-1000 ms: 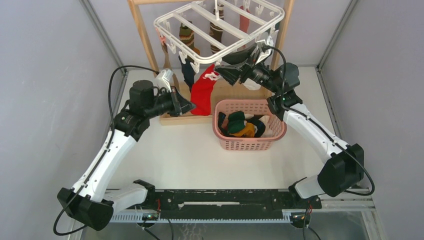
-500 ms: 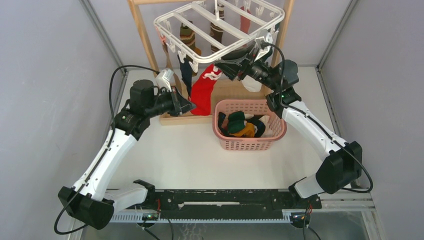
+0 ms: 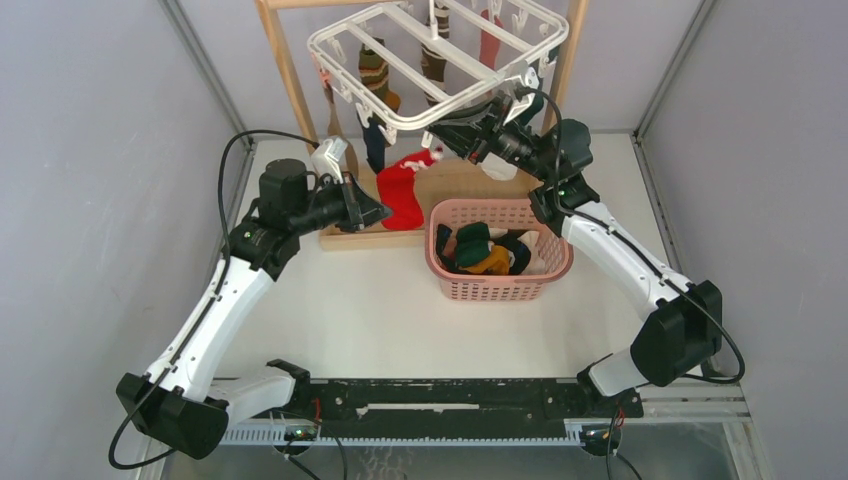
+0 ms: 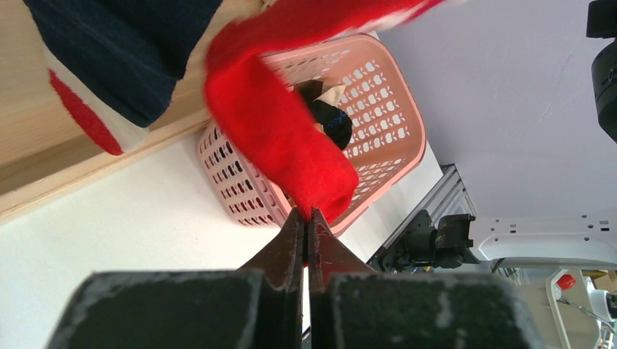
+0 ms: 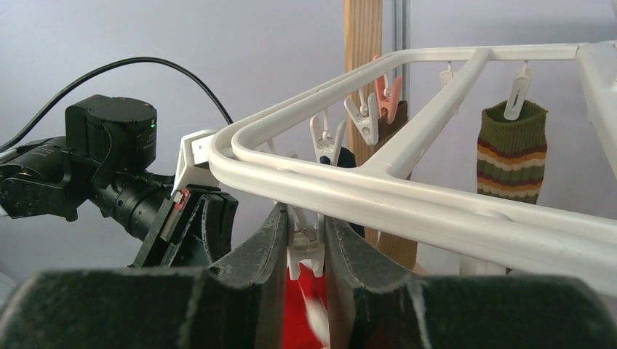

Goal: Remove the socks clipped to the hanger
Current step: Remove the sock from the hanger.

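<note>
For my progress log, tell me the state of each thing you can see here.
Red sock: stretched sideways, cuff at the clip.
Left gripper: jaws shut on red sock.
Right gripper: jaws squeezing clip.
Striped sock: clipped, hanging.
Hanger: suspended, socks clipped on.
Basket: holding several loose socks.

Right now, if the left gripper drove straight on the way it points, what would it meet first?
The red sock pinched at the left gripper tips; behind it, probably the pink basket wall, depth unclear.

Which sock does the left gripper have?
The red sock, toe pinched in the left gripper; right gripper squeezes its clip. Navy sock and striped socks hang untouched.
</note>
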Controlling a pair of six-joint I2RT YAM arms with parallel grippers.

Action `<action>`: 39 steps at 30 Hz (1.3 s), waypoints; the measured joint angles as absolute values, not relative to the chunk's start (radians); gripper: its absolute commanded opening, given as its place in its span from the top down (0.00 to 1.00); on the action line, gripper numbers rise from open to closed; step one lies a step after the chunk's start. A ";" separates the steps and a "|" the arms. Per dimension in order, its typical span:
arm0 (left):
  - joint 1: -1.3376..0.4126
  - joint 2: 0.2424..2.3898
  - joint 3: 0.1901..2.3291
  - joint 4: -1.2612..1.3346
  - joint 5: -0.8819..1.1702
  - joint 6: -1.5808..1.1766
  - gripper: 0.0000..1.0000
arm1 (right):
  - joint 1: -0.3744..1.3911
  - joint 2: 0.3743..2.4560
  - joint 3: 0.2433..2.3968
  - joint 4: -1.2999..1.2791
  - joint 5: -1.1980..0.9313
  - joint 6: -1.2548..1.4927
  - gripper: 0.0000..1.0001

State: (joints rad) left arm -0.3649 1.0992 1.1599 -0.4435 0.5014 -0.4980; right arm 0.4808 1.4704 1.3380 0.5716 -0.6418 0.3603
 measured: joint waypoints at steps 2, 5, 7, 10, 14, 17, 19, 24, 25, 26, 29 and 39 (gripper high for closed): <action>-0.364 1.099 1.160 -0.443 0.502 -0.498 1.00 | 0.482 1.470 1.338 0.572 -0.641 0.360 0.89; -0.364 1.099 1.160 -0.443 0.502 -0.498 1.00 | 0.483 1.470 1.338 0.569 -0.641 0.360 0.89; -0.363 1.099 1.160 -0.443 0.504 -0.498 1.00 | 0.484 1.470 1.338 0.564 -0.641 0.359 0.89; -0.363 1.099 1.160 -0.441 0.507 -0.498 1.00 | 0.485 1.470 1.338 0.562 -0.641 0.357 0.89; -0.363 1.098 1.160 -0.431 0.516 -0.499 1.00 | 0.485 1.470 1.338 0.559 -0.641 0.357 0.82; -0.363 1.096 1.159 -0.429 0.526 -0.501 1.00 | 0.485 1.470 1.338 0.554 -0.640 0.357 0.66; -0.363 1.089 1.159 -0.428 0.528 -0.506 1.00 | 0.486 1.470 1.338 0.550 -0.638 0.356 0.57; -0.363 1.070 1.158 -0.419 0.531 -0.520 1.00 | 0.487 1.469 1.337 0.535 -0.628 0.352 0.41; -0.363 1.068 1.158 -0.416 0.532 -0.524 1.00 | 0.488 1.467 1.336 0.527 -0.625 0.348 0.40; -0.363 1.066 1.158 -0.411 0.532 -0.526 1.00 | 0.488 1.466 1.335 0.522 -0.620 0.347 0.39; -0.363 1.062 1.158 -0.396 0.537 -0.535 1.00 | 0.491 1.454 1.323 0.508 -0.606 0.344 0.36; -0.404 1.055 1.158 -0.382 0.534 -0.558 1.00 | 0.493 1.365 1.263 0.444 -0.570 0.332 0.17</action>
State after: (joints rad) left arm -0.4038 1.0550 1.1576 -0.3820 0.5339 -0.5579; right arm 0.4927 1.3655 1.2629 0.4438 -0.5697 0.3321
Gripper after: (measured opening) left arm 0.010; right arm 0.770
